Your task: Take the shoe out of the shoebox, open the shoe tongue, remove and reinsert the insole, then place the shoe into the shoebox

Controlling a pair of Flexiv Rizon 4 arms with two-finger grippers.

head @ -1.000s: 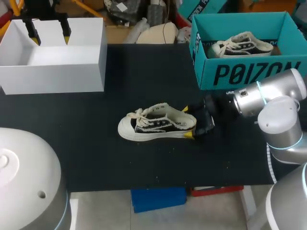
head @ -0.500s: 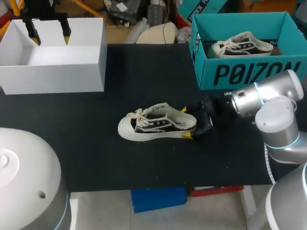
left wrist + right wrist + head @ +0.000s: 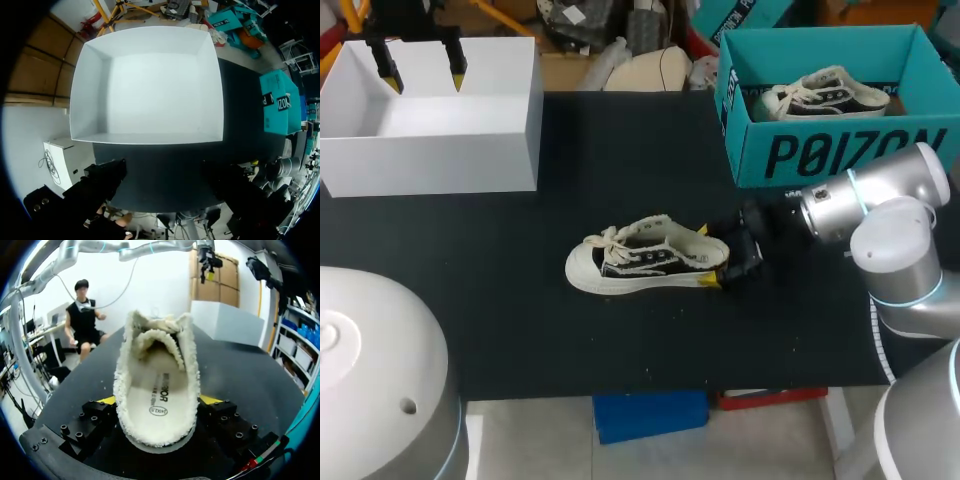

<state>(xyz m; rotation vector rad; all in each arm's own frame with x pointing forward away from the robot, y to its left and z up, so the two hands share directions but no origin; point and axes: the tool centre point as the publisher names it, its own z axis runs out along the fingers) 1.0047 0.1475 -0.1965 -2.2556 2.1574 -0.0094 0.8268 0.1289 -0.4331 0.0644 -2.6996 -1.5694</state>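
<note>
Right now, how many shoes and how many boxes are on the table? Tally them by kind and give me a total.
Shoes: 2 (table shoe, boxed shoe)
Boxes: 2 (teal shoebox, white box)
Total: 4

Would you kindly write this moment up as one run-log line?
shoe: on table, outside teal shoebox | right tool: closed on its heel | left tool: open above white box

Bright, even room light, black table (image 3: 620,340) dull around the shoe (image 3: 645,262), white box (image 3: 150,85) brightest (inner walls softly shaded grey).
</note>
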